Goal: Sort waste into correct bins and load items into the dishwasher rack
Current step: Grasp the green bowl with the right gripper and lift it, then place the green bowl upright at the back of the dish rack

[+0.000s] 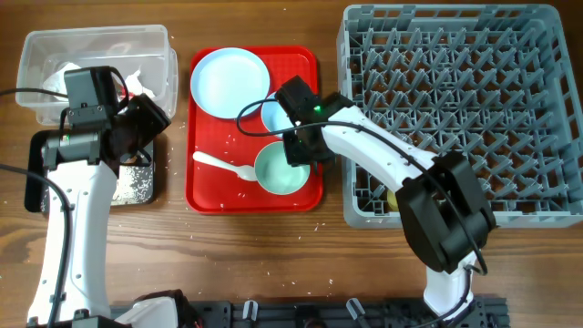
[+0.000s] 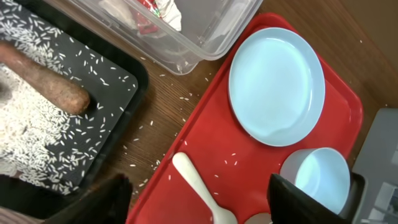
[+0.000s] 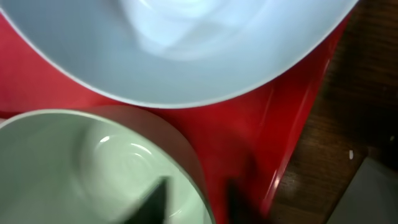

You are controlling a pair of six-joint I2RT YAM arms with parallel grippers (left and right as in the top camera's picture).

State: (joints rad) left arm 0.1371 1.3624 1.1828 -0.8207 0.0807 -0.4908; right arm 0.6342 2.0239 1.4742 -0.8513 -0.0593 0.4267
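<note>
My right gripper (image 1: 301,146) is open, with one finger inside and one outside the right rim of the pale-green bowl (image 3: 93,168), which sits on the red tray (image 1: 205,191). The pale-blue bowl (image 3: 186,50) is just behind it, with the pale-blue plate (image 1: 230,82) and white spoon (image 1: 223,165) beside it. My left gripper (image 2: 205,205) is open and empty, just left of the tray's left edge near the spoon (image 2: 199,186). The black tray (image 2: 124,106) holds rice grains (image 2: 25,124) and the carrot-like scrap (image 2: 50,84). The clear tub (image 1: 96,46) holds crumpled paper and a red-and-white wrapper (image 2: 149,12).
The grey dishwasher rack (image 1: 455,109) fills the right side, and its corner shows in the right wrist view (image 3: 373,193). Something yellowish (image 1: 392,196) sits in its front left corner, mostly under my right arm. Loose rice lies on the red tray and the wood.
</note>
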